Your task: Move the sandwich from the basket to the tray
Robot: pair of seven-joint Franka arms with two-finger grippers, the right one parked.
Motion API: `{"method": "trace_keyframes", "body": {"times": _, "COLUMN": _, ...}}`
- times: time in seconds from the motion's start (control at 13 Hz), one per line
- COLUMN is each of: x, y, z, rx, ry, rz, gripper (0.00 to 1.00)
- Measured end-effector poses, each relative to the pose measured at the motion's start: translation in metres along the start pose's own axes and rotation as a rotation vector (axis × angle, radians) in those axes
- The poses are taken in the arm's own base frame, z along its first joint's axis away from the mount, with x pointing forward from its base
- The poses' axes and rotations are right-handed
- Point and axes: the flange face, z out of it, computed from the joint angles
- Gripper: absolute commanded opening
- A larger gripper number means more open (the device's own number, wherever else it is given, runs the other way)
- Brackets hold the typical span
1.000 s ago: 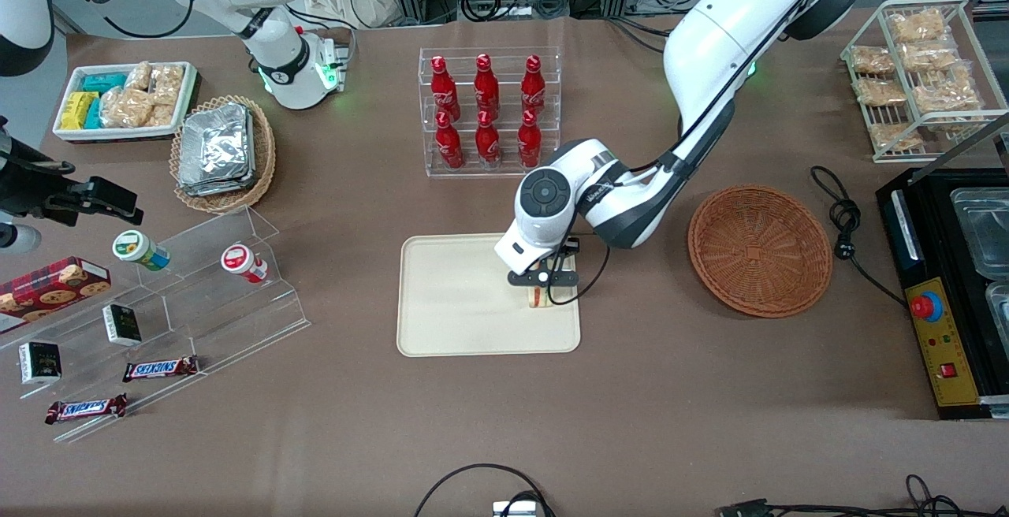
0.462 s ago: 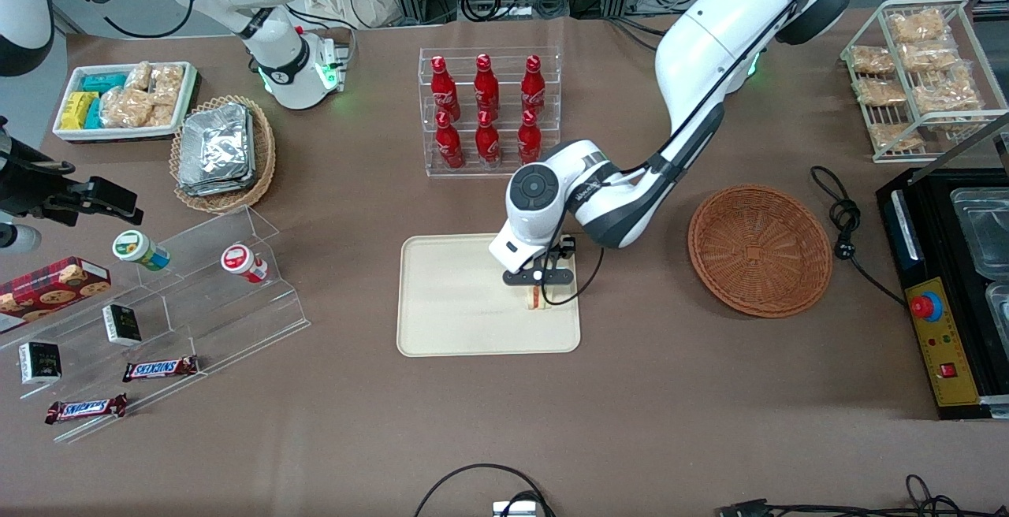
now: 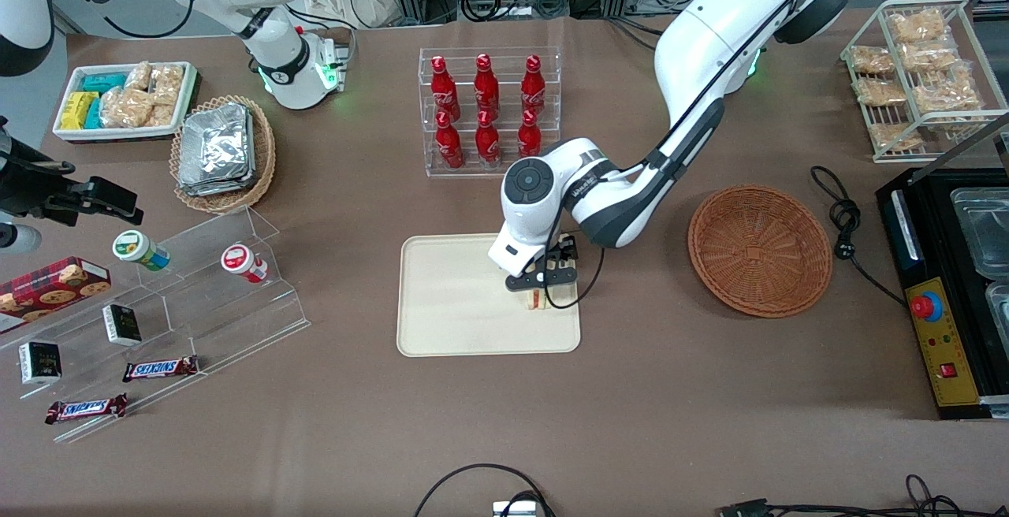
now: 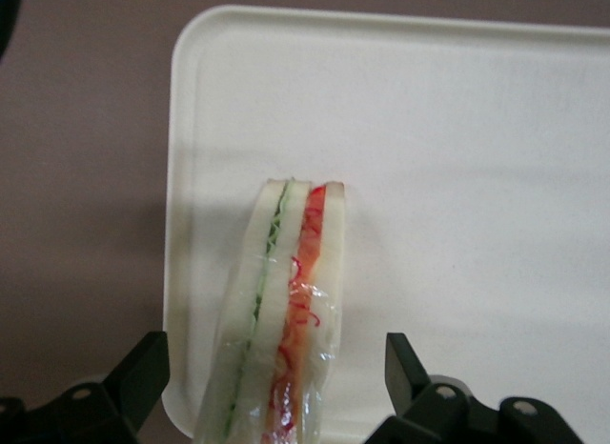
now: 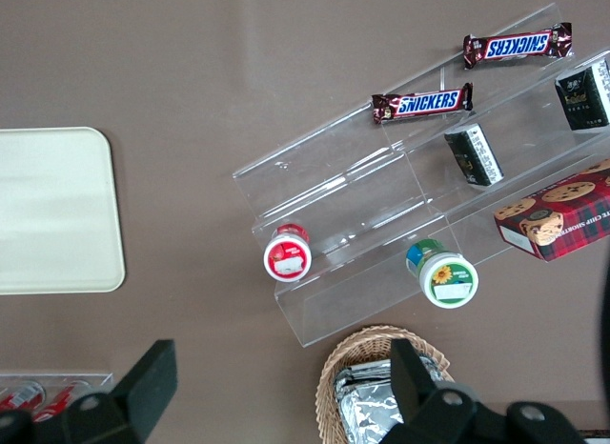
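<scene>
The sandwich (image 3: 538,300), a plastic-wrapped wedge of white bread with green and red filling, stands on its edge on the cream tray (image 3: 457,304), near the tray's corner toward the working arm's end. My left gripper (image 3: 544,280) hovers right over it. In the left wrist view the gripper (image 4: 274,363) is open: both black fingers (image 4: 143,368) stand clear of the sandwich (image 4: 281,301), with gaps on either side, above the tray (image 4: 457,158). The reddish-brown wicker basket (image 3: 759,251) sits empty beside the tray, toward the working arm's end.
A clear rack of red bottles (image 3: 489,111) stands farther from the camera than the tray, close to the arm's wrist. A black cord (image 3: 843,217) and a black appliance (image 3: 946,288) lie past the basket. An acrylic shelf of snacks (image 3: 197,288) sits toward the parked arm's end.
The arm's wrist has shifted slightly toward the bottle rack and the parked arm's end. The sandwich has stayed in place on the tray.
</scene>
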Motion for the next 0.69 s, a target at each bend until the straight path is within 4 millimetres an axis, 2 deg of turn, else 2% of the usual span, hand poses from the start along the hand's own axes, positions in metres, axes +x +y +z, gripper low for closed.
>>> {"method": "trace_keyframes", "body": {"times": 0.23, "x": 0.028, "y": -0.009, "z": -0.039, "rx": 0.021, "ry": 0.02, "rz": -0.05, "gripper": 1.0}}
{"method": "trace_keyframes", "body": {"times": 0.46, "x": 0.046, "y": -0.019, "z": -0.082, "rx": 0.024, "ry": 0.054, "rz": -0.099, "gripper": 1.0}}
{"method": "trace_keyframes", "body": {"times": 0.69, "x": 0.071, "y": -0.055, "z": -0.128, "rx": 0.029, "ry": 0.086, "rz": -0.171, "gripper": 1.0}}
